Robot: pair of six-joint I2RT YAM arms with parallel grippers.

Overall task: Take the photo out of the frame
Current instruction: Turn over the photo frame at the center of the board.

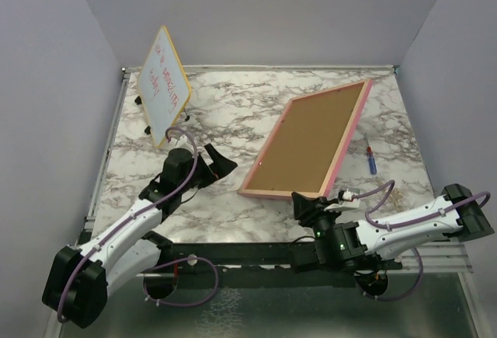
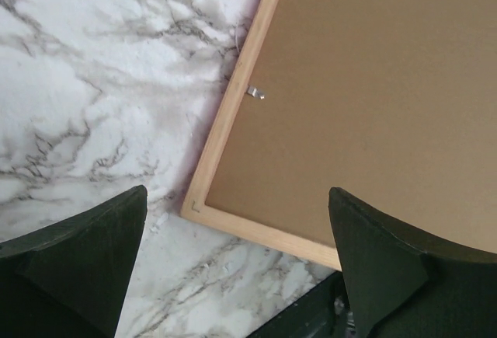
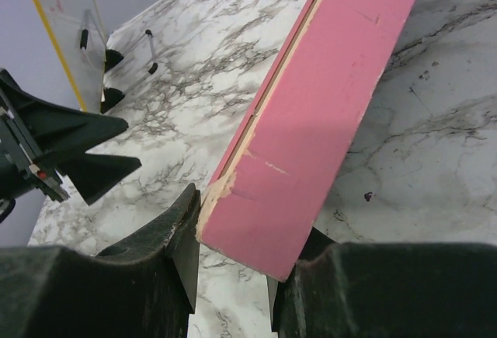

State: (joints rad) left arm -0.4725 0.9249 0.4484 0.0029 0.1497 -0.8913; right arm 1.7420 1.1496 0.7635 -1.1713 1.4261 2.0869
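Frame is held tilted, back-up, its near end raised off the marble desk, brown fibreboard showing. The photo is not visible and is presumably under the backing board. One metal clip shows on the long left rail.

Right end effector is clenched on the pink rail at the frame's near corner. That corner is lifted off the desk. Left end effector is released, jaws wide, hovering above the near left corner and touching nothing.

Risks:
- The grip sits on one corner only, so any push on the clip may pivot the frame or slip the rail out of the jaws.
- The clip is small and flat, and the left fingers are broad. They could skid over it and gouge the fibreboard.
- Tilting the frame with the clips freed may drop backing and photo together.
- A frame swing leftward could knock the whiteboard.
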